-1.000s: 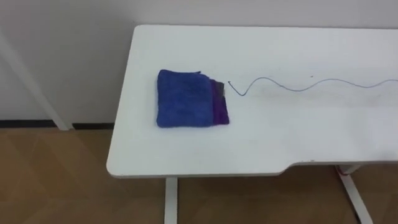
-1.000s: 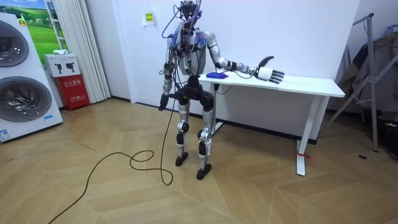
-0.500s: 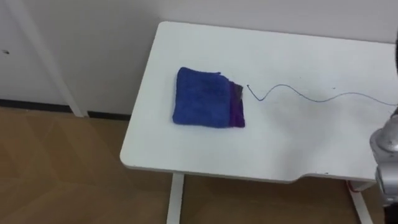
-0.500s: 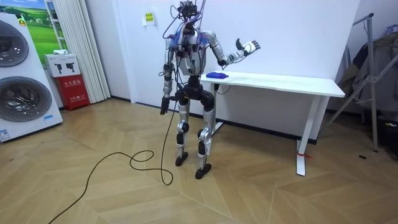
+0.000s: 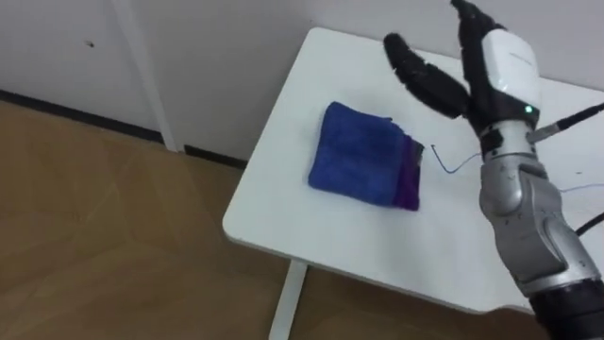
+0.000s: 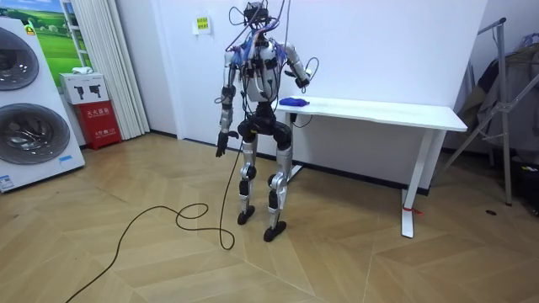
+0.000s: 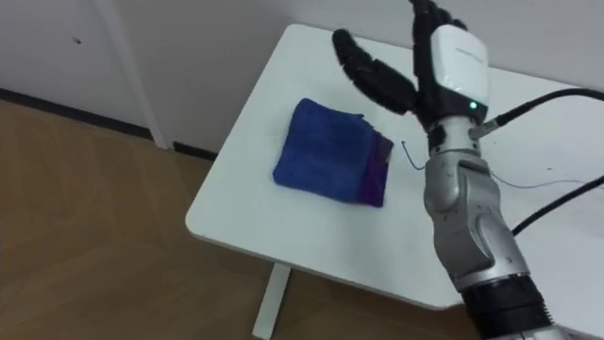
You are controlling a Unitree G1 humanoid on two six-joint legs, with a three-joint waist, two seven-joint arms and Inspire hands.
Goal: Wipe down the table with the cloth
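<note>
Blue cloth (image 5: 361,165), white table (image 5: 283,203)

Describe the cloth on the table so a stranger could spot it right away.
Find the white table against the wall and go to its end nearest the robot. A folded blue cloth lies there, left of the raised right hand. It is thick and fuzzy with a purple edge, unlike the thin line drawn beside it.

Bright, even indoor light lay across the white table (image 5: 283,222), its top pale from the near edge to the far one. The blue cloth (image 5: 363,168) cast only a faint, soft shadow. A small green lamp glowed on the right hand (image 5: 510,66). The wooden floor (image 6: 354,261) carried a dull sheen, with soft shade beneath the table.
</note>
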